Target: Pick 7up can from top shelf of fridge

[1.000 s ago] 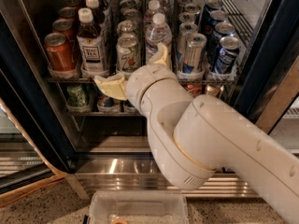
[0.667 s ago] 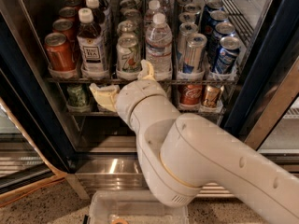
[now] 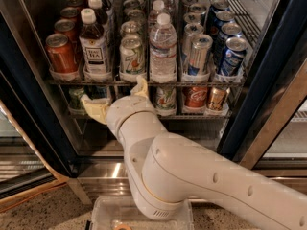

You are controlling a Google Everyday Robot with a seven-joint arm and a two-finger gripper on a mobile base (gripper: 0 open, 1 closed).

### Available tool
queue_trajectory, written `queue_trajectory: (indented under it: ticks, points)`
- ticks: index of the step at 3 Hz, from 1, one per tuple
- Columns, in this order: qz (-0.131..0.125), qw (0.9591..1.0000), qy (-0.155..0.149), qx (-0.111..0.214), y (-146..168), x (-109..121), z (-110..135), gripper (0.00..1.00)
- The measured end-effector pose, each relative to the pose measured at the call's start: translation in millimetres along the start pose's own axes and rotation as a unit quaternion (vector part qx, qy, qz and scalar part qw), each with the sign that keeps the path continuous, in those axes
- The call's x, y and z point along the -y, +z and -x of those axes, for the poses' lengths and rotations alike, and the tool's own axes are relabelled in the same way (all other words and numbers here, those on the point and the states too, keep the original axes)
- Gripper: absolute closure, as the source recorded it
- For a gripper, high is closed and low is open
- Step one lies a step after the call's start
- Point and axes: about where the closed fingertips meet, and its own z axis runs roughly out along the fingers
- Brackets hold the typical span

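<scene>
The 7up can (image 3: 132, 54), silvery-white with green lettering, stands at the front of the top shelf (image 3: 211, 83) of the fridge (image 3: 263, 85), between a tea bottle and a water bottle. My gripper (image 3: 118, 97) is open and empty, with cream fingertips (image 3: 96, 109) spread apart. It is in front of the shelf's front edge, just below the 7up can and slightly to its left, not touching it. One fingertip reaches up to the rack under the can. My white arm hides part of the lower shelf.
On the top shelf: an orange-red can (image 3: 61, 54), a tea bottle (image 3: 94, 47), a water bottle (image 3: 163, 49), slim silver-and-blue cans (image 3: 198, 54), blue cans (image 3: 232, 56). Cans (image 3: 195, 97) stand on the lower rack. A clear plastic tray (image 3: 103, 211) lies below, in front of the steel base (image 3: 103, 170).
My gripper has moved down and a little left, from level with the top-shelf cans to just under the shelf's front edge. It stays open.
</scene>
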Motion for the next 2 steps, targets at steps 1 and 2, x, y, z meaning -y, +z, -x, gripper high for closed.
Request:
queue_trajectory:
  ticks: [1, 2]
  points:
    - [-0.052, 0.9982, -0.005, 0.029, 15.0, 17.2, 3.0, 0.18]
    - [-0.089, 0.9942, -0.023, 0.055, 25.1, 32.9, 12.0, 0.16]
